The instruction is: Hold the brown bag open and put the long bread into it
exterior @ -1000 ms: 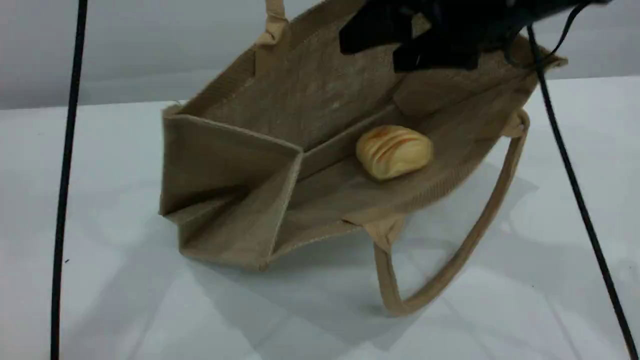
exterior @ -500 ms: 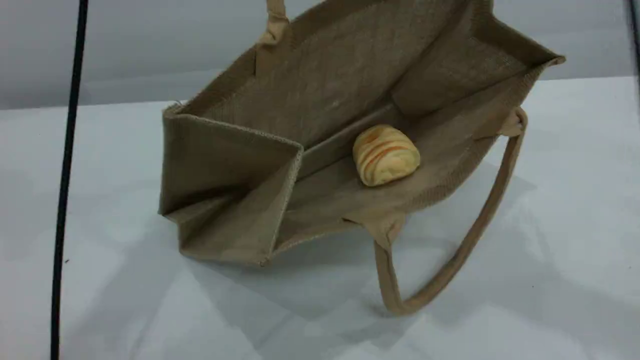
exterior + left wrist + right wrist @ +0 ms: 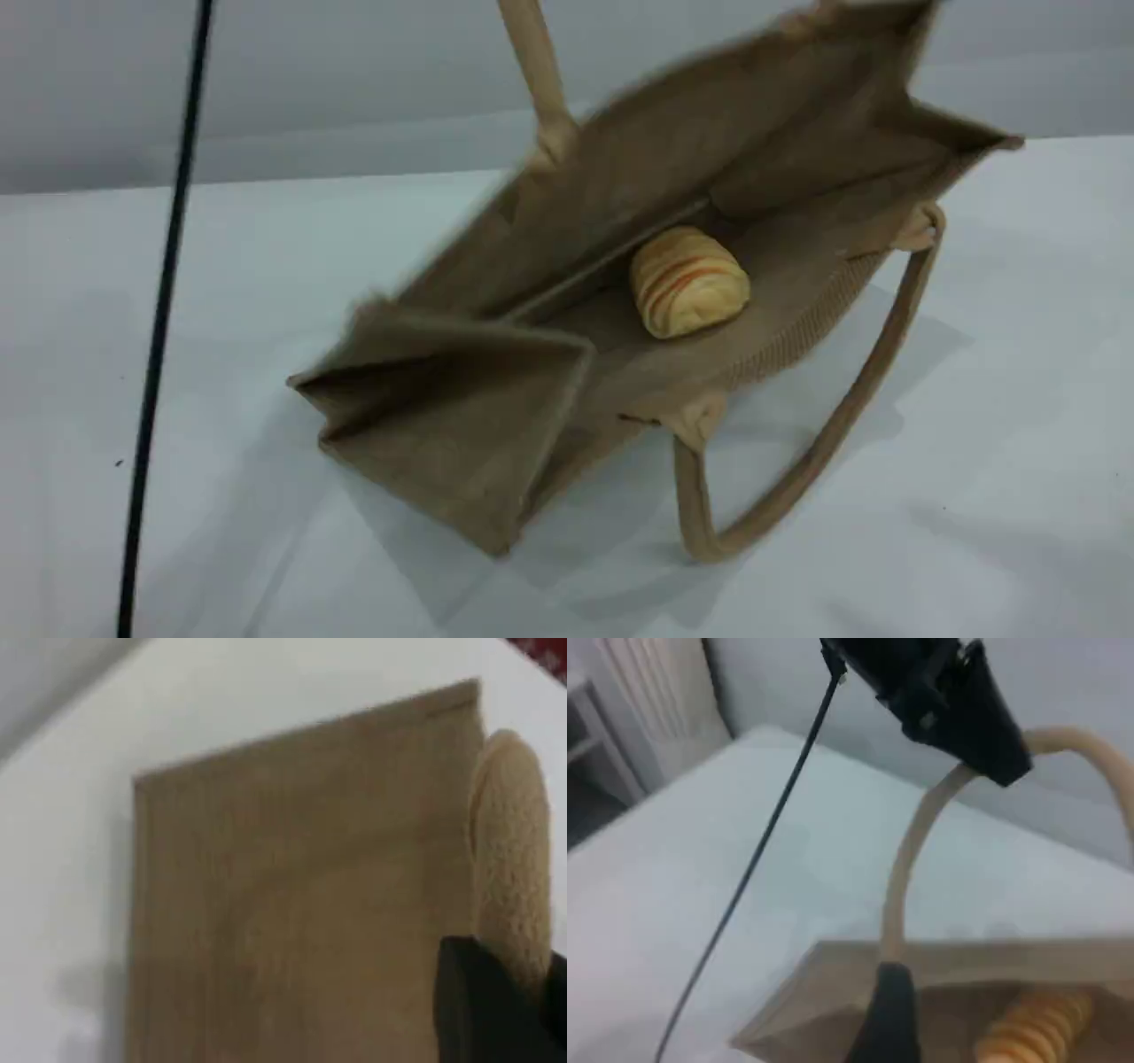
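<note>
The brown bag (image 3: 461,425) lies tilted on the white table with its mouth open toward the camera. The long bread (image 3: 689,282) rests inside it on the lower wall. The bag's upper handle (image 3: 536,62) runs up out of the scene view. In the right wrist view my left gripper (image 3: 997,762) is shut on that handle (image 3: 908,859) and holds it taut above the bag (image 3: 833,983) and the bread (image 3: 1036,1032). The left wrist view shows the bag's outer face (image 3: 292,904) and the handle (image 3: 509,859). One right fingertip (image 3: 890,1019) hangs over the bag's rim, holding nothing.
The bag's lower handle (image 3: 833,425) loops out flat on the table (image 3: 974,487) at the front right. A black cable (image 3: 159,319) hangs down the left side. A grey wall stands behind the table.
The right arm has pulled up out of the scene view. The upper handle has moved down a little, dragging the bag's left end round and narrowing its mouth. The bread has rolled slightly.
</note>
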